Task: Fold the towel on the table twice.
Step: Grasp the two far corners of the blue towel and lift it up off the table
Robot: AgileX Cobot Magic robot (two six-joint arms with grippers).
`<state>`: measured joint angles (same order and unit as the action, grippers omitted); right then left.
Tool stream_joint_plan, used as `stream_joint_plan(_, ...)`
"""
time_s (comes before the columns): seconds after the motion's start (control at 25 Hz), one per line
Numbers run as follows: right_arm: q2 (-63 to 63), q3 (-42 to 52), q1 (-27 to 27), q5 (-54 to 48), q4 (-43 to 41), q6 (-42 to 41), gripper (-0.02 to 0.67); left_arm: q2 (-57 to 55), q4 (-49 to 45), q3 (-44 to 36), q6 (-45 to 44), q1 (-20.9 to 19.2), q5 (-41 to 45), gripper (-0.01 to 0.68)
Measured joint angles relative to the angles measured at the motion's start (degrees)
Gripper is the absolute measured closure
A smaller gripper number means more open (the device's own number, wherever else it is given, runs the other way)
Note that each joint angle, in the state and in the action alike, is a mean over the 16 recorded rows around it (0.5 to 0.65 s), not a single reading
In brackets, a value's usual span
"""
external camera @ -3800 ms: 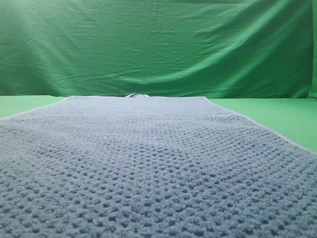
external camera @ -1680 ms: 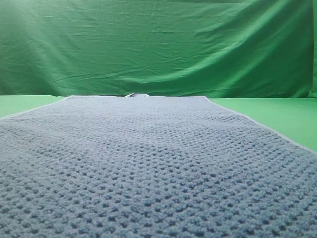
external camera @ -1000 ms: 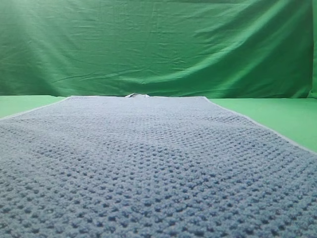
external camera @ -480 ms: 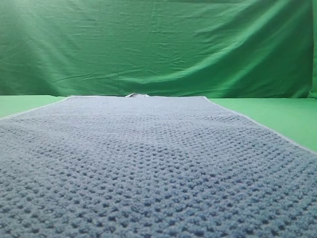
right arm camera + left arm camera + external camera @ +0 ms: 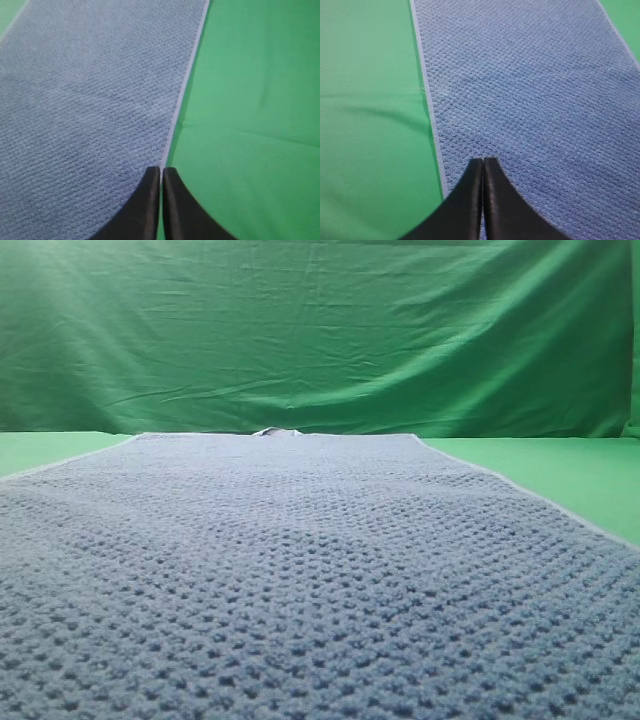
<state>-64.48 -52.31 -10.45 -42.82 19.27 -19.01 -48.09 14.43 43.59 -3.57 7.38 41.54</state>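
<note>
The blue-grey waffle-weave towel [image 5: 300,560] lies spread flat on the green table [image 5: 560,475], its small tag [image 5: 277,432] showing at the far hem. In the left wrist view the towel [image 5: 535,90] fills the right side, and my left gripper [image 5: 483,162] hovers shut with nothing in it, just inside the pale left hem [image 5: 427,100]. The right wrist view has the towel [image 5: 90,95] on the left; my right gripper [image 5: 161,171] is shut and empty over the right hem [image 5: 185,85]. Neither gripper appears in the exterior view.
A wrinkled green backdrop curtain [image 5: 320,330] hangs behind the table. Bare green table cloth [image 5: 370,125] lies left of the towel and more of it [image 5: 250,110] lies to the right, each with a faint crease.
</note>
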Motion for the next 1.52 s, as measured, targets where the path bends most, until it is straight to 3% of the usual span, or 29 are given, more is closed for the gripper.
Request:
stream_joint_plan(0.48, -22.59, -14.23, -9.36, -4.39, -14.33, 14.42, 0.649, -27.46, -1.27, 13.27, 0.03, 0.35, 2.58, 0.673)
stream_joint_plan(0.88, -39.34, -25.98, -11.64, -6.69, -18.79, 18.25, 0.622, -47.1, -4.22, 25.13, 0.03, 0.37, 4.18, 0.673)
stream_joint_plan(1.08, -45.36, -29.58, -11.66, -6.65, -19.56, 18.62, 0.486, -52.44, -5.79, 28.04, 0.14, 0.37, 3.27, 0.608)
stream_joint_plan(1.52, -51.59, -31.08, -11.66, -4.04, -19.82, 18.65, 0.069, -57.77, -8.28, 29.17, 4.48, 0.37, 0.56, 0.182)
